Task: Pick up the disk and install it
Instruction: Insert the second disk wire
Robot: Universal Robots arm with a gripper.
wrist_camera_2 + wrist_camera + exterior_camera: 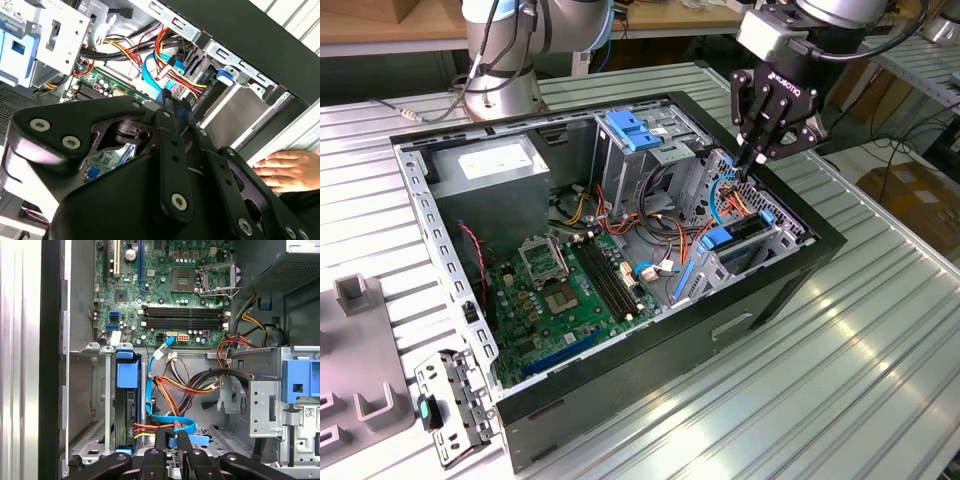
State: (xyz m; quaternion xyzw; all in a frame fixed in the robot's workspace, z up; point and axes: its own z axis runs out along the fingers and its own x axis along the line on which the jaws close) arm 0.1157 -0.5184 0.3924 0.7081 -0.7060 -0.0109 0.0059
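One black robot gripper (752,160), fingers slightly open, hovered upper right of the frame; we saw the blue-railed black disk (745,232) seated in its grey metal cage (790,232).

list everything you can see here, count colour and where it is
computer case: one, black, open on the ribbed metal table
motherboard: one, green, on the case floor
power supply: one, grey with white sticker, far corner of the case
bracket: one, light blue, atop the drive cage
disk: one, dark with blue rails, seated upright in the drive bay at the exterior view's right
flat cable: one, blue, runs from the motherboard toward the bay
wire bundle: one, red, yellow, orange and black, beside the bay
loose bracket: one, grey metal, on the table by the case corner
person's hand: one, resting outside the case
robot hand: one, black, above the cables next to the bay
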